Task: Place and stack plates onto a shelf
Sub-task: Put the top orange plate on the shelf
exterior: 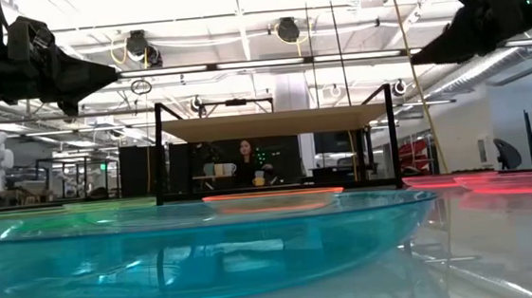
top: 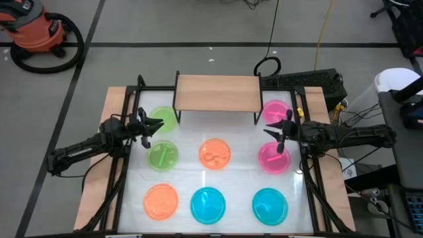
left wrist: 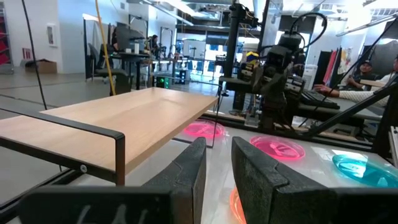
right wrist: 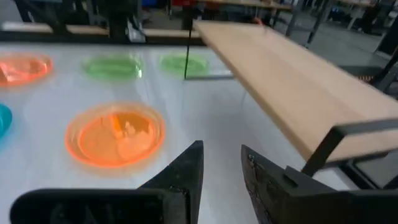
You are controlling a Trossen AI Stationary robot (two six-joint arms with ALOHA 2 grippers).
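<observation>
The light-wood shelf (top: 217, 92) stands on black legs at the table's far edge, with nothing on its board (left wrist: 112, 121) (right wrist: 292, 81). Eight plates lie flat on the white tabletop: green (top: 163, 119) and green (top: 162, 155), orange (top: 215, 153) and orange (top: 160, 201), blue (top: 208, 204) and blue (top: 269, 205), pink (top: 276, 110) and pink (top: 273, 158). My left gripper (top: 157, 125) (left wrist: 217, 144) hovers open over the far green plate. My right gripper (top: 268, 132) (right wrist: 221, 149) hovers open between the two pink plates. Both are well above the table and hold nothing.
The table has wood strips along its left and right sides and black arm frames at its edges. Cables and a power strip (top: 310, 82) lie beyond the far right corner. A red shop vacuum (top: 36, 30) stands on the floor. A person (exterior: 246, 160) sits far behind the shelf.
</observation>
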